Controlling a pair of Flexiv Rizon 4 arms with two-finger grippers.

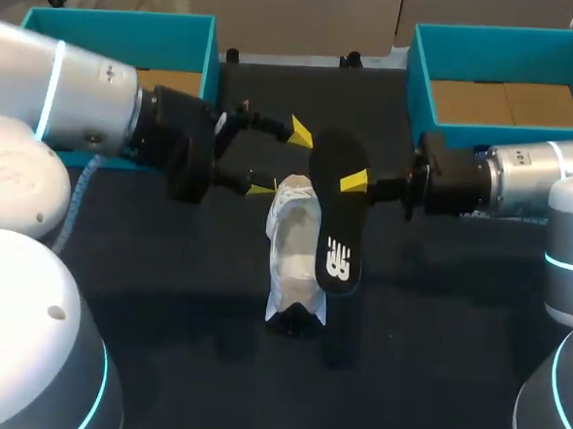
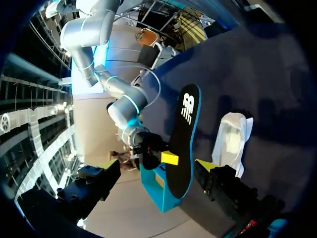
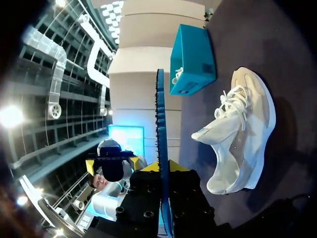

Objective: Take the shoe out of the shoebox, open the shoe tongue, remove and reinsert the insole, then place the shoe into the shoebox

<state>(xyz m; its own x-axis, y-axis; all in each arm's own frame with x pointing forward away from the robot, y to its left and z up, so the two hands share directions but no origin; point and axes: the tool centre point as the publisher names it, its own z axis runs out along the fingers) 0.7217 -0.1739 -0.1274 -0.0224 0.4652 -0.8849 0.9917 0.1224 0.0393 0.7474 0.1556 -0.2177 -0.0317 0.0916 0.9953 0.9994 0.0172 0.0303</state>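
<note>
Insole (image 1: 337,222) is out and up in the air, with the right gripper (image 1: 352,183) fingers clamped on one end, so I'd say we're mid remove-and-reinsert. The shoe (image 1: 293,259) sits on the dark worktop (image 1: 433,360) right below it, outside both boxes. The left gripper (image 1: 278,161) hangs high up by the far end of the insole, fingers spread wide and holding nothing. Next up, probably: move the left gripper in on that far end, then feed the insole back into the opening. Count: two shoes, one insole, two teal boxes: left shoebox (image 1: 211,54), right shoebox (image 1: 421,87).
</note>
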